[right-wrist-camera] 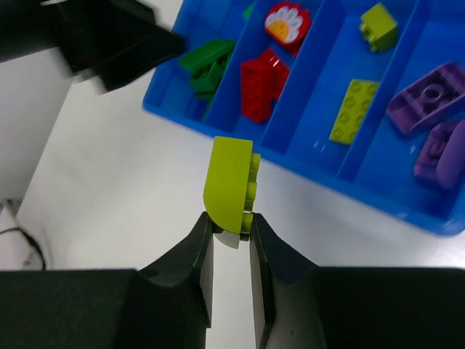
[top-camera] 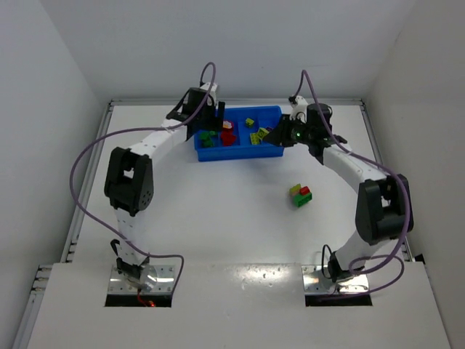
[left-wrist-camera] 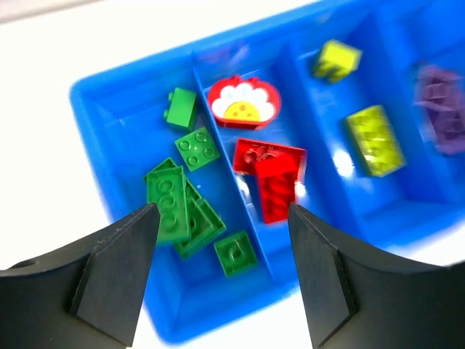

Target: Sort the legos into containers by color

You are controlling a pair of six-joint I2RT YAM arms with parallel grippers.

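Right gripper [right-wrist-camera: 231,222] clamped on a lime-yellow brick [right-wrist-camera: 229,182], pinched at its lower end. The brick stands up out of the fingertips, over bare white table [top-camera: 218,225], just below the blue tray [right-wrist-camera: 320,174] in the right wrist view. Left gripper [left-wrist-camera: 221,218] spread wide with nothing between the fingers, hovering above the tray's left end in the left wrist view.

Surface: plain white tabletop, boxed in by white walls [top-camera: 58,65] on the left, back and right. Purple cables [top-camera: 83,156] loop off both arms.

The tray sits upper centre of the top view, between the two wrists, with four compartments side by side. Left to right in the left wrist view:
- first: green bricks [left-wrist-camera: 178,207], several, some overlapping in a heap
- second: red flower piece [left-wrist-camera: 243,102] at the far end, red bricks [left-wrist-camera: 269,174] below it
- third: two yellow bricks [left-wrist-camera: 374,138], well apart
- fourth: purple pieces [right-wrist-camera: 426,98], two, blurred in the left wrist view but clear in the right wrist view

One multicoloured clump [top-camera: 301,194] of yellow, red and green lies on the table right of centre in the top view, well apart from the tray.
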